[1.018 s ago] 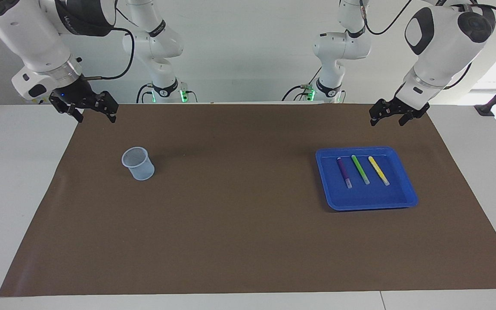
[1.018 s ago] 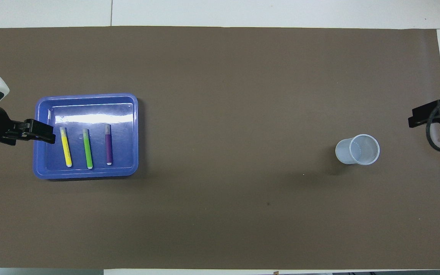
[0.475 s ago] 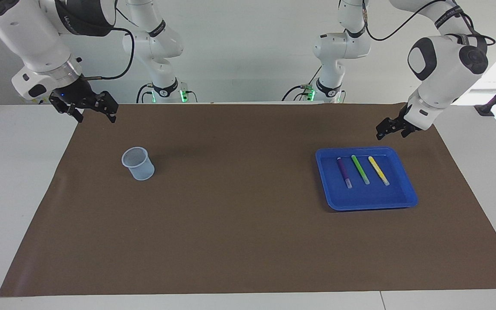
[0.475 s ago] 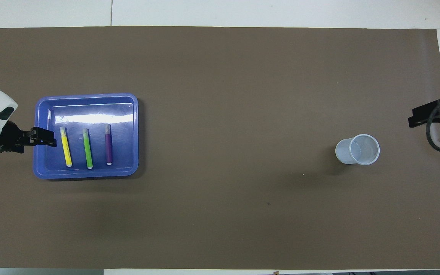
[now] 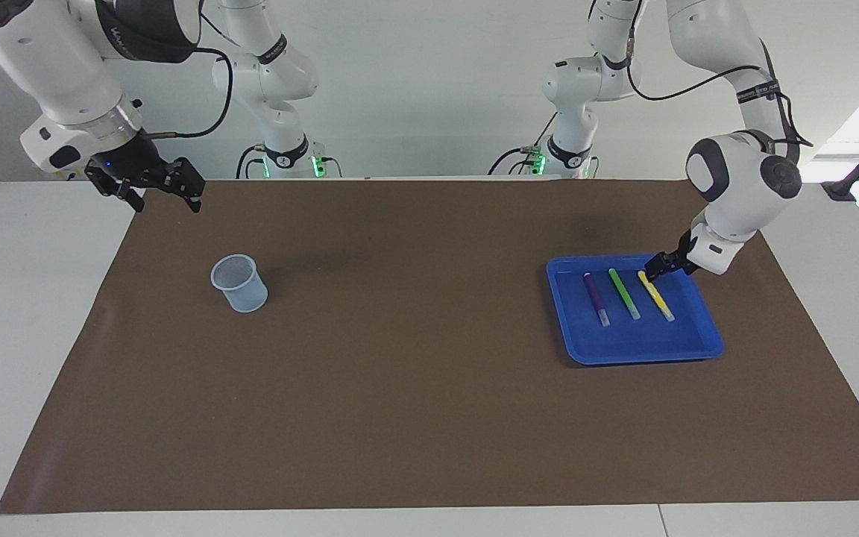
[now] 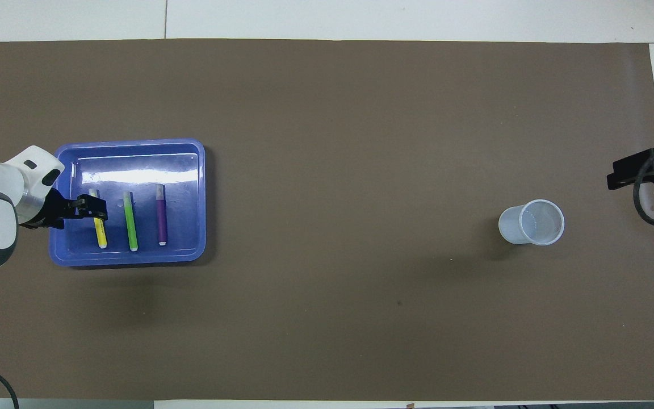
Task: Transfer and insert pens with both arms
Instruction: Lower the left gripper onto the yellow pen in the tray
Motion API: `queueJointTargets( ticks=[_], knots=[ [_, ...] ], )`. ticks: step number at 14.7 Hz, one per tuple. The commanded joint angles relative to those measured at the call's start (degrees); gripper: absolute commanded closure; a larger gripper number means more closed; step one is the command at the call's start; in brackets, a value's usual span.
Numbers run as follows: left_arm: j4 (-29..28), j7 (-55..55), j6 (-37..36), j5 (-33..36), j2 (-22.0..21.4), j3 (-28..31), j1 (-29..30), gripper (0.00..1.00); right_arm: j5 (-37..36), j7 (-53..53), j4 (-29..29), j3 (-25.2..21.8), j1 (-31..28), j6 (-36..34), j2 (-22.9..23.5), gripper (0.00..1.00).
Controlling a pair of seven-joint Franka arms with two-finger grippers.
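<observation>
Lining up your left gripper point(image 5: 654, 266) on the yellow pen point(image 5: 658, 298).
Fingers apart, straddling it in the tray point(image 5: 634, 350); right gripper point(image 5: 152, 188) waits open near the cup point(image 5: 238, 283).

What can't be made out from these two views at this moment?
- Yellow pen: middle covered by the left gripper in the overhead view; contact unclear in both.
- Right gripper: cut off by the overhead view's edge.
- Pen cap markings: too small.
</observation>
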Motion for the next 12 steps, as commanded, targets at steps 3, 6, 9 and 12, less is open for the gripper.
queueJointTargets(
  ticks=[3,6,9,12],
  knots=[
    [0.3,0.3,4.0,0.3,3.0,0.1,-0.2,0.05,0.8,-1.3,-0.6,0.3,-0.8,-0.8,-0.8,0.0],
    [1.0,0.3,4.8,0.3,4.2,0.1,-0.2,0.1,0.8,-1.3,-0.6,0.3,-0.8,-0.8,-0.8,0.0],
    [1.8,0.3,4.9,0.3,5.1,0.1,-0.3,0.16,0.8,-1.3,-0.6,0.3,-0.8,-0.8,-0.8,0.0],
    [2.5,0.3,4.8,0.3,5.7,0.1,-0.3,0.23,0.8,-1.3,-0.6,0.3,-0.8,-0.8,-0.8,0.0]
  ],
)
